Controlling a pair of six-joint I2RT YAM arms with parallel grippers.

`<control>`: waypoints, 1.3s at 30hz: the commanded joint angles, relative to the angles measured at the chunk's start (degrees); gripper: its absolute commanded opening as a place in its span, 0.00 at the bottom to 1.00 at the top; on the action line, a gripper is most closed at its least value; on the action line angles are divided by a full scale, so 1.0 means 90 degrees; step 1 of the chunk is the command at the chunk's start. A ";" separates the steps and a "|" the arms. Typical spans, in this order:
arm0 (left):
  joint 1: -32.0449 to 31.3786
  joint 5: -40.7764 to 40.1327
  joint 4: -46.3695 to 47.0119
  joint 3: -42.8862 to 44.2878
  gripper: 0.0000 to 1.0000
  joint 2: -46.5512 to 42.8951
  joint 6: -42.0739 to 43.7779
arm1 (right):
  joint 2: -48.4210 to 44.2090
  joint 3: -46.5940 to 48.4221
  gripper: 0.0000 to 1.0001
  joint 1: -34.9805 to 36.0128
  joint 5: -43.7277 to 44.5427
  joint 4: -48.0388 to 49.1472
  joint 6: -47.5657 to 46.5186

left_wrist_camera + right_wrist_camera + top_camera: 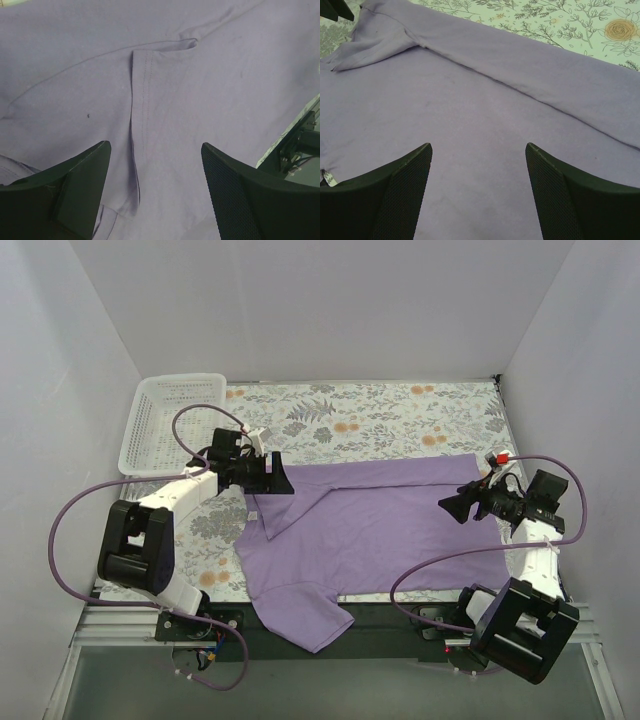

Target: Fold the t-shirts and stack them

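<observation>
Looking down from above, we see the shirt [390,530] lying on the floral table [400,410] between the two arms. Its far edge is folded over toward the middle in a long strip, and one sleeve [305,615] reaches over the dark near edge of the table. The left gripper [278,475] hangs over the shirt's far left corner. In its wrist view we find the fingers [75,190] spread wide with nothing pinched, and a stitched hem [145,100] runs across the cloth in the gap between them. The tips do not touch the fabric. The right gripper [450,505] sits over the shirt's right side, pointing left. Its fingers [570,195] are also spread apart and empty above smooth purple cloth. Beyond them the folded strip [545,65] crosses the view on a slant, and a small patch of the floral table shows at the left edge. The basket [165,420] stands at the far left corner, apart from the shirt.
</observation>
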 commanded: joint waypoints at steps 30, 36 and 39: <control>-0.0124 -0.0006 0.0189 -0.0134 0.71 0.0163 0.0186 | -0.0032 -0.0025 0.82 0.0007 -0.0169 -0.0054 0.0009; -0.0144 -0.0006 0.0198 -0.0153 0.71 0.0173 0.0186 | -0.0042 -0.0025 0.82 0.0007 -0.0159 -0.0045 0.0009; -0.0154 0.0004 0.0218 -0.0144 0.71 0.0183 0.0196 | -0.0032 -0.0035 0.83 0.0007 -0.0150 -0.0054 0.0009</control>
